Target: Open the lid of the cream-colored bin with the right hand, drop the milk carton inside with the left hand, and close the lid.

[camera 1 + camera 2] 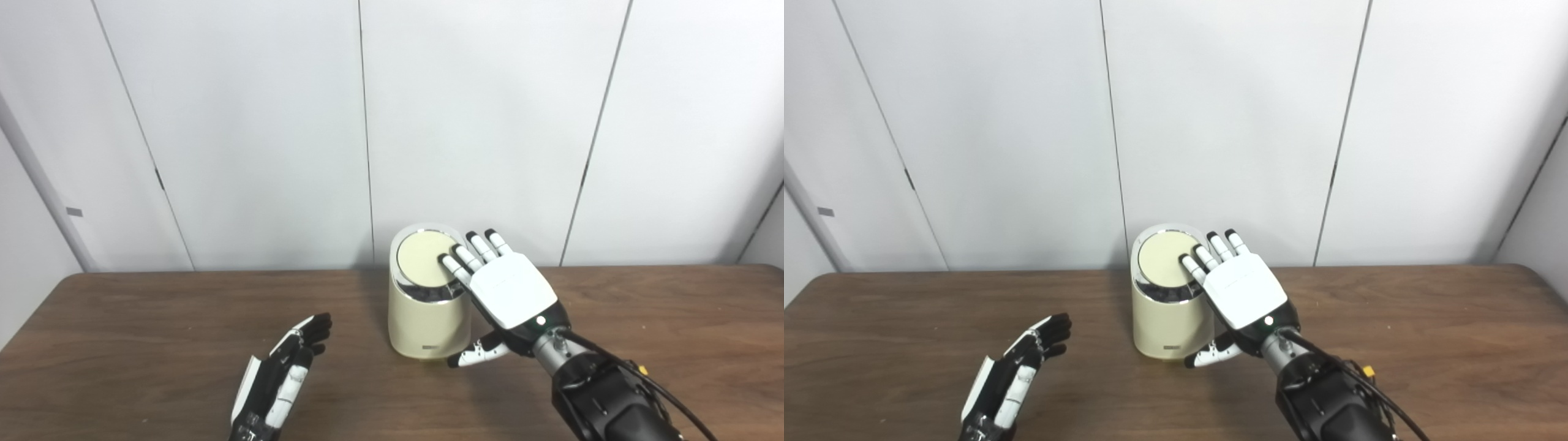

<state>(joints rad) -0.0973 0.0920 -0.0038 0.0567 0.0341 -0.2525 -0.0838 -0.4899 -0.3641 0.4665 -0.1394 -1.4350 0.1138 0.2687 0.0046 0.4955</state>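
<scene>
A cream-colored bin (427,318) stands on the brown table (153,324) near the back wall. Its round lid (422,254) lies flat inside a chrome ring. My right hand (513,289) is open, palm down, with its fingertips (450,262) resting on the lid's right edge and its thumb hanging beside the bin's lower right side. My left hand (278,376) is partly open and holds nothing; it hovers low over the table to the left of the bin, fingers pointing toward it. No milk carton shows in either view.
White wall panels (245,122) rise just behind the table's back edge. Cables (661,392) run along my right forearm. Bare tabletop stretches to both sides of the bin.
</scene>
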